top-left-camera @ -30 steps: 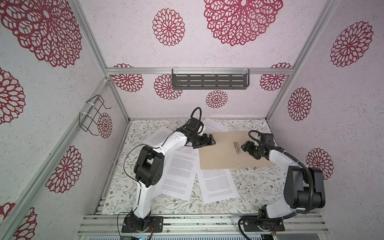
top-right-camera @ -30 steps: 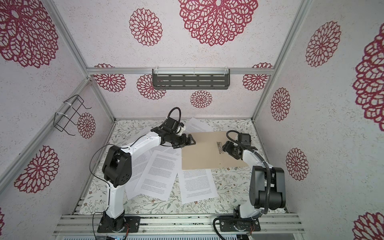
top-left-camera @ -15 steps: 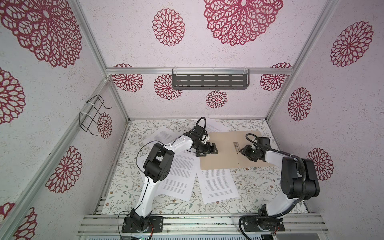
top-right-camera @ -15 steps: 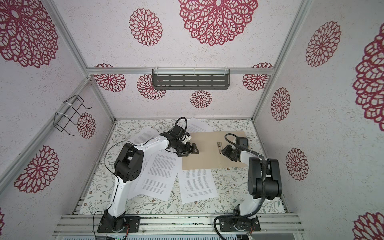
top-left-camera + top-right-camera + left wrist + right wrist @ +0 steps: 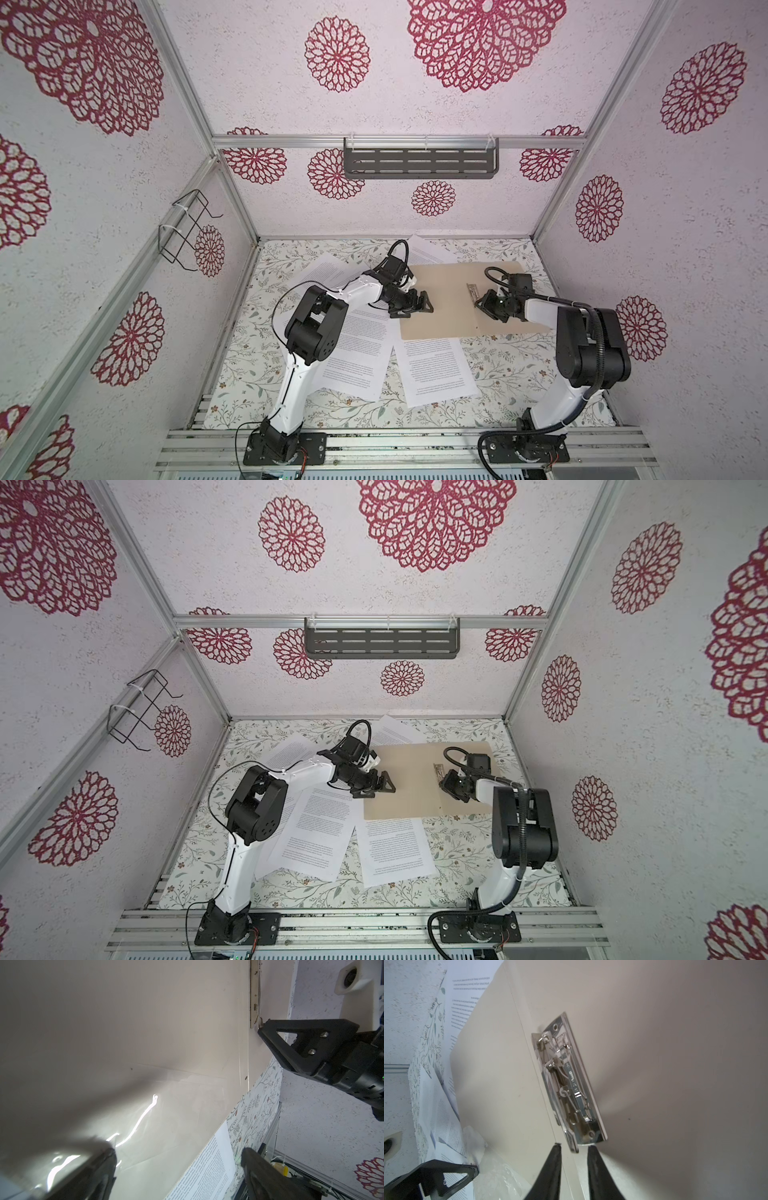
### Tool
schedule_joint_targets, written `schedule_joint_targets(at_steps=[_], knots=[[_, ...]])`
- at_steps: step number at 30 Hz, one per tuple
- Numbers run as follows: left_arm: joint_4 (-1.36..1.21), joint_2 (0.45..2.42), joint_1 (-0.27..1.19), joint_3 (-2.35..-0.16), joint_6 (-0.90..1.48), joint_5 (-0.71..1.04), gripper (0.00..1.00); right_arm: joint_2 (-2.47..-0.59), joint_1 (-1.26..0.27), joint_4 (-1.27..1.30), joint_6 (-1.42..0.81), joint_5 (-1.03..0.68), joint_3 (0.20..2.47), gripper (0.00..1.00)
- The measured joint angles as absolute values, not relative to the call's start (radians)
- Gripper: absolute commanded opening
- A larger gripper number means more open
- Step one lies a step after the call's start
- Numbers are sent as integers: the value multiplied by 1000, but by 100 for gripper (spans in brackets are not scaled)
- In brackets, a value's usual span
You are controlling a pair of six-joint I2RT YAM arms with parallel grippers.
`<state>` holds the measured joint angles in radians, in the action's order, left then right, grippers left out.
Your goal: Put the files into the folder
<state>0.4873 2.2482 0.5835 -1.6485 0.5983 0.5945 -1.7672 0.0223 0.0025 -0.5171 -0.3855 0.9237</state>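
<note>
Folder (image 5: 449, 307) open flat among files (image 5: 432, 370)

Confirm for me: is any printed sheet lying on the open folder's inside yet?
No: in a top view the folder shows a bare tan inside apart from its metal clip, and the sheets lie on the table around it.

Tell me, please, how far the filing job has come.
Done: the folder lies open. In hand: the right gripper, jaws narrow, sits at the end of its metal clip; the left gripper hangs open over the other leaf. Left: all visible files lie outside it on the table.
</note>
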Motion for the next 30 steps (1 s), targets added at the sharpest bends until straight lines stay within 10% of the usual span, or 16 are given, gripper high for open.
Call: schedule_joint_targets(at_steps=[30], knots=[[486,2248,583,-1648,598,595,98,-1779,30,3,-525,-426,934,14]])
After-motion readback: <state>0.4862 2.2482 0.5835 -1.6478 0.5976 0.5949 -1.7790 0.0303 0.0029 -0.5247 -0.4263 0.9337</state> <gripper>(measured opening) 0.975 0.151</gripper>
